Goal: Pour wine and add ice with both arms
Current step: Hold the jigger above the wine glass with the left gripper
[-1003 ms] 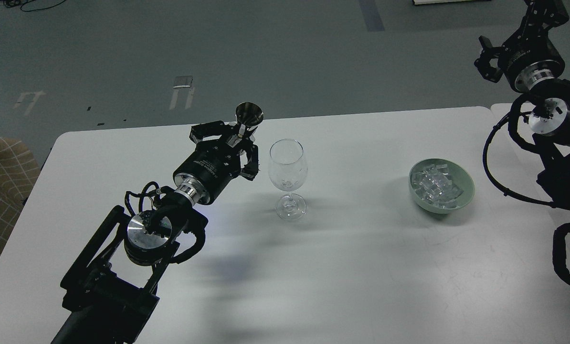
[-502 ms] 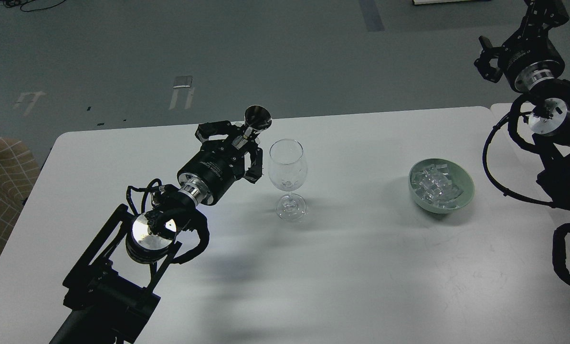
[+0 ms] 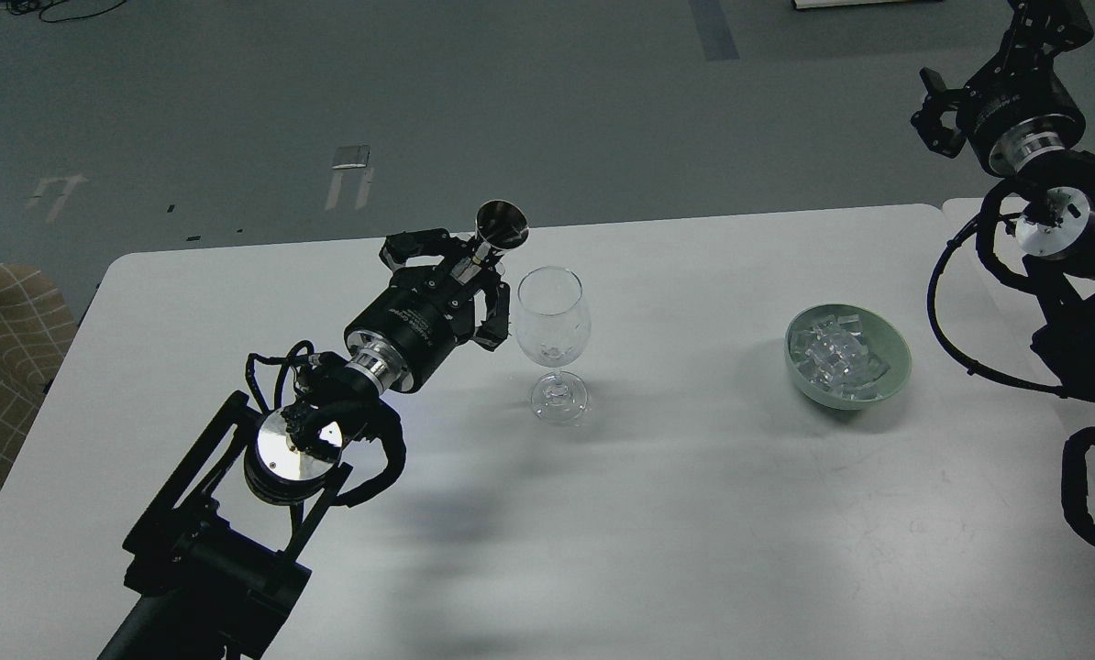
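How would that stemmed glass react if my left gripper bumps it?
The wine glass would probably tip easily: a wide bowl on a thin stem and small foot. It looks nearly empty, so likely light. The left gripper, holding a metal measuring cup, sits close beside it.

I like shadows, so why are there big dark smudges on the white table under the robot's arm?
Head view: the smudges are soft, blurry shadows on the white table below the black left arm; a bright glare spot shines on its silver metal ring; the clear stemmed glass shows small highlights.

White table, pale green bowl, clear ice, black arms, tan checked cloth
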Tool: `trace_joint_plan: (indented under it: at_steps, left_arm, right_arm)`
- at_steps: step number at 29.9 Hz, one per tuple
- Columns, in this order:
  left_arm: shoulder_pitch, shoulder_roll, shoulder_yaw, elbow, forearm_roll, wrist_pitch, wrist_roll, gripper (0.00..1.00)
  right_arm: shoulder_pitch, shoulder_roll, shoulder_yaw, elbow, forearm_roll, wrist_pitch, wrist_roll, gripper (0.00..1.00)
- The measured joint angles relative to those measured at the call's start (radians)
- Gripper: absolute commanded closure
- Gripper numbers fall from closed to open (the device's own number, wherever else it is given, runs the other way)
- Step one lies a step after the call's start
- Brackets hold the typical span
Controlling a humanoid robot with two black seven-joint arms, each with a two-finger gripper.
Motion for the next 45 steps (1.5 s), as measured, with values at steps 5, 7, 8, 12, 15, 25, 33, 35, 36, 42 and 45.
trace_joint_plan:
  at_steps: [5,7,8,12,15,25,33,35,36,42,45]
  left_arm:
    - [0.002,0.005,0.002,0.0,0.027,0.0,0.002,1.0]
    - [0.002,0.008,0.002,-0.001,0.029,0.0,0.002,1.0]
    - [0.002,0.01,0.002,-0.002,0.03,0.0,0.002,1.0]
    - [0.003,0.009,0.003,-0.019,0.064,0.0,0.001,1.0]
    - [0.003,0.005,0.004,-0.023,0.092,0.0,0.001,1.0]
    - [0.0,0.007,0.016,-0.023,0.107,0.0,0.002,1.0]
    - [0.002,0.006,0.02,-0.022,0.172,-0.003,0.0,1.0]
    - [0.002,0.006,0.019,-0.022,0.176,-0.007,0.0,1.0]
    - [0.002,0.006,0.02,-0.021,0.176,-0.009,0.0,1.0]
    - [-0.003,0.006,0.019,-0.02,0.181,-0.01,0.0,1.0]
    - [-0.007,0.005,0.019,-0.02,0.187,-0.01,0.0,1.0]
  right_arm:
    - [0.001,0.0,0.0,0.0,0.0,0.0,0.0,0.0]
    - [0.001,0.0,0.0,0.001,0.0,0.0,0.0,0.0]
    - [0.001,0.0,0.0,0.001,0.0,0.0,0.0,0.0]
    - [0.003,0.0,0.001,0.002,0.0,0.0,0.0,0.0]
    - [0.003,0.0,0.001,0.003,0.0,0.0,0.0,0.0]
    - [0.004,0.0,0.001,0.008,0.0,0.0,0.0,0.0]
    - [0.004,0.0,0.002,0.009,0.0,0.0,0.0,0.0]
    - [0.004,0.0,0.003,0.01,0.0,0.0,0.0,0.0]
    - [0.004,0.0,0.004,0.01,0.0,0.0,0.0,0.0]
    - [0.004,0.0,0.004,0.011,0.0,0.0,0.0,0.0]
    - [0.004,0.0,0.004,0.011,0.0,0.0,0.0,0.0]
